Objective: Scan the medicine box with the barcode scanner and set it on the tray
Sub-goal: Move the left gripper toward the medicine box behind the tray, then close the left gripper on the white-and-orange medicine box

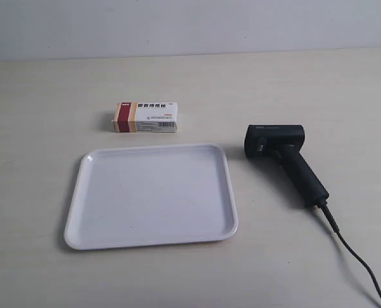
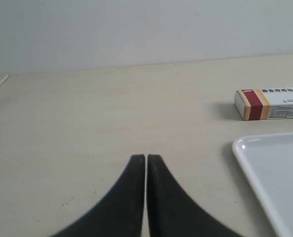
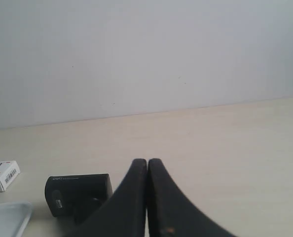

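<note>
On table, frame centre: medicine box (image 1: 145, 117) above tray (image 1: 81, 212) (bare), barcode scanner (image 1: 284, 160) right; nothing started. Left gripper (image 2: 146, 160) & right gripper (image 3: 147, 165) both pinched closed, holding nothing.

Looks like a test room: bare pale worktop (image 1: 43, 128), plain white wall (image 1: 190, 25), just a few things set out.

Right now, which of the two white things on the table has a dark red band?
The medicine box, the small carton beyond the tray. The tray is plain white, flat and much larger.
</note>
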{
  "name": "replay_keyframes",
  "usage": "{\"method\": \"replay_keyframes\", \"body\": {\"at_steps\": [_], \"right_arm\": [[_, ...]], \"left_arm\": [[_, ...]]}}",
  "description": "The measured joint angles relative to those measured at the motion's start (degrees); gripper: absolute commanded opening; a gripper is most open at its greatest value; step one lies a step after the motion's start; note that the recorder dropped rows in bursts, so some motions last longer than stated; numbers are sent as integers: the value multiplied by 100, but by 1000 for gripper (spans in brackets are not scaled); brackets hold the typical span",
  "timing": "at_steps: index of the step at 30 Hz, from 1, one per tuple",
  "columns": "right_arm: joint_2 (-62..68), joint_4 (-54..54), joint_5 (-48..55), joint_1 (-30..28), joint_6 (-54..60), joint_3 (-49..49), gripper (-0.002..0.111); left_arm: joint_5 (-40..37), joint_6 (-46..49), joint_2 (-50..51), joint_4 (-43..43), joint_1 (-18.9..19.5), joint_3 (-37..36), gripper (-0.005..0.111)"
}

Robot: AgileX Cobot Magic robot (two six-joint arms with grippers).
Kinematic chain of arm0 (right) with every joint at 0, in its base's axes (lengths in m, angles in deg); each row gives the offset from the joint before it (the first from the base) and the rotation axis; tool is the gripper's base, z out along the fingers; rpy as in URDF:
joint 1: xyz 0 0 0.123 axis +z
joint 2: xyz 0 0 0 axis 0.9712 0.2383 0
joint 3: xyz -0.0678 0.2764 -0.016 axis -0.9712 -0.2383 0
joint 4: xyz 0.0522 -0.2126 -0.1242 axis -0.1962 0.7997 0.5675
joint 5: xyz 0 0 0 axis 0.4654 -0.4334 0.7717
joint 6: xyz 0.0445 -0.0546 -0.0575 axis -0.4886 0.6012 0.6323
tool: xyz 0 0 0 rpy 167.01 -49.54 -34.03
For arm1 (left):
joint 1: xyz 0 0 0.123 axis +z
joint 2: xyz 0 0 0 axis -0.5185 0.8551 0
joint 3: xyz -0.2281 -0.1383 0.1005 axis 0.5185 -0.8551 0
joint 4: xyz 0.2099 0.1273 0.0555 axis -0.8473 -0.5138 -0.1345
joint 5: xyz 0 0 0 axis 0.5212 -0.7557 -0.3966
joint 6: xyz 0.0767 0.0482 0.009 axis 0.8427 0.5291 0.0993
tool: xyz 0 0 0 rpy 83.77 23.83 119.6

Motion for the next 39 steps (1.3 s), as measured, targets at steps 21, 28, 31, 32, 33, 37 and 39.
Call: {"method": "replay_keyframes", "body": {"at_steps": [21, 28, 31, 32, 33, 37, 39], "right_arm": [[0, 0, 0, 0, 0, 0, 0], [0, -1148, -1014, 0, -11, 0, 0], [0, -1704, -1765, 0, -11, 0, 0], [0, -1730, -1838, 0, -11, 0, 0], [0, -1742, -1891, 0, -11, 0, 0], [0, -1785, -1933, 0, 0, 0, 0], [0, -1785, -1933, 0, 12, 0, 0]], "left_arm": [[1259, -508, 0, 105, 0, -9, 4], [5179, -1067, 250, 454, 0, 391, 0], [4755, 1416, 2447, 3014, 5, 1733, 0], [4470, 1627, 3087, 3163, 14, 2054, 0], [3593, 1751, 4394, 3029, 14, 2745, 0], [-992, 3066, 8392, 2858, -62, 6039, 0], [-2790, 5226, 9854, 4405, -98, 7072, 0]]}}
